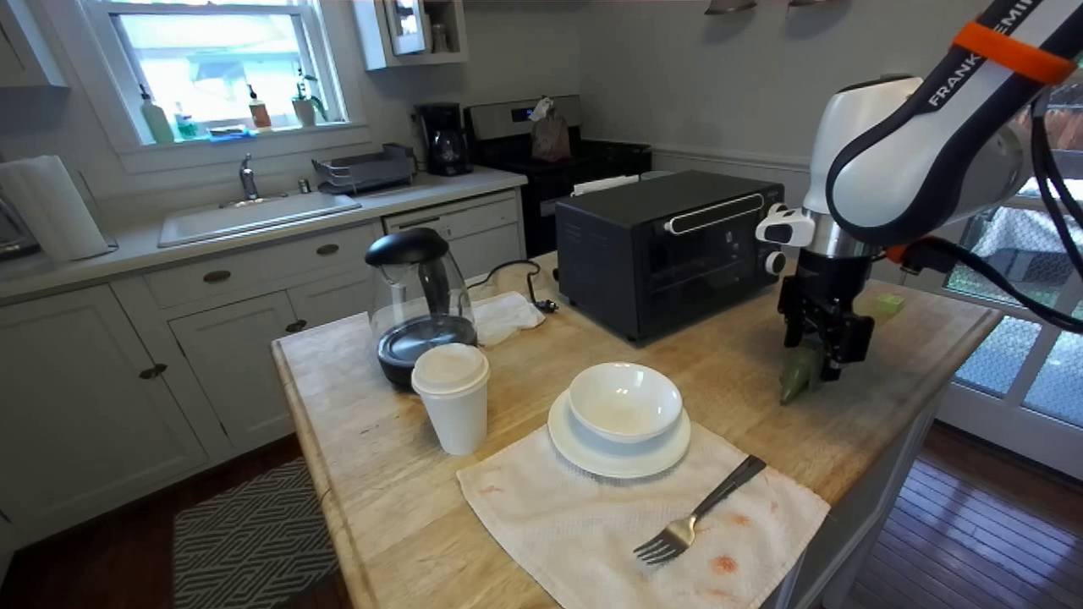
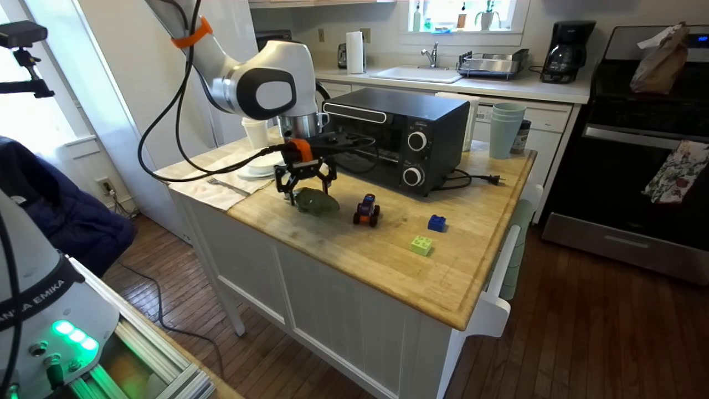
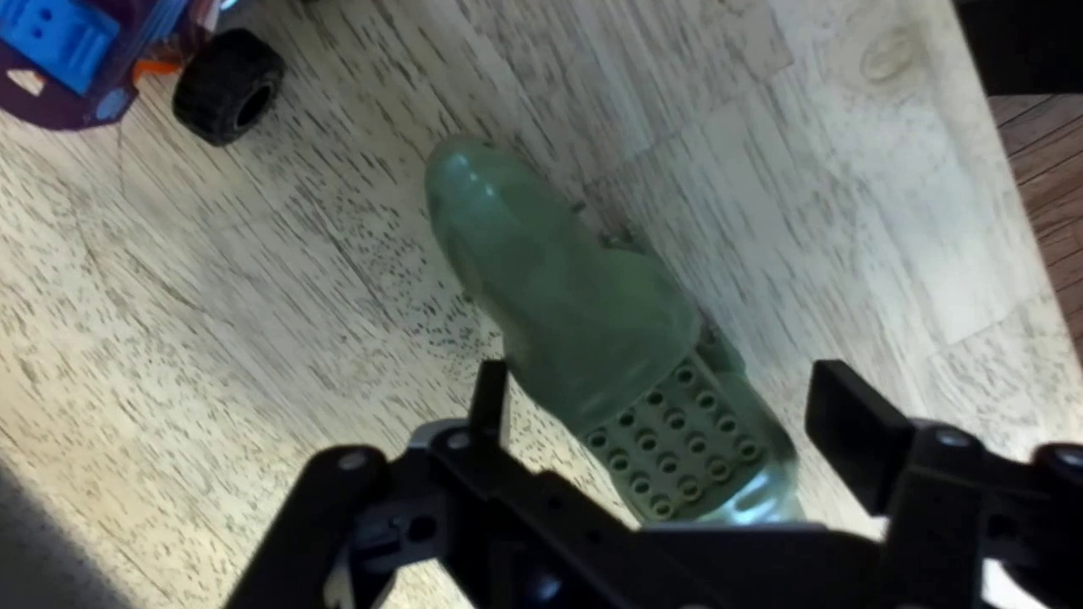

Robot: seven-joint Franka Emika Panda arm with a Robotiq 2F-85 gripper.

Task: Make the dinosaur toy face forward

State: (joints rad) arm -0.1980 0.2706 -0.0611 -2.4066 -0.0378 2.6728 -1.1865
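Observation:
The dinosaur toy is a dark green figure with a studded back. It lies on the wooden table and shows in both exterior views (image 1: 798,378) (image 2: 317,203) and in the wrist view (image 3: 575,313). In the wrist view it runs slantwise, its rounded end at upper left and its studded part between the fingers. My gripper (image 3: 668,406) is open around the studded part, with a gap on each side. The gripper also shows over the toy in both exterior views (image 1: 814,353) (image 2: 308,194). The toy's rear end is hidden by the gripper in the wrist view.
A purple toy truck (image 2: 366,210) stands near the dinosaur, also in the wrist view (image 3: 59,51). Blue (image 2: 436,223) and yellow-green (image 2: 421,245) blocks lie farther off. A black toaster oven (image 1: 677,254) stands behind. A bowl (image 1: 624,402), plate and fork (image 1: 702,512) are on a cloth.

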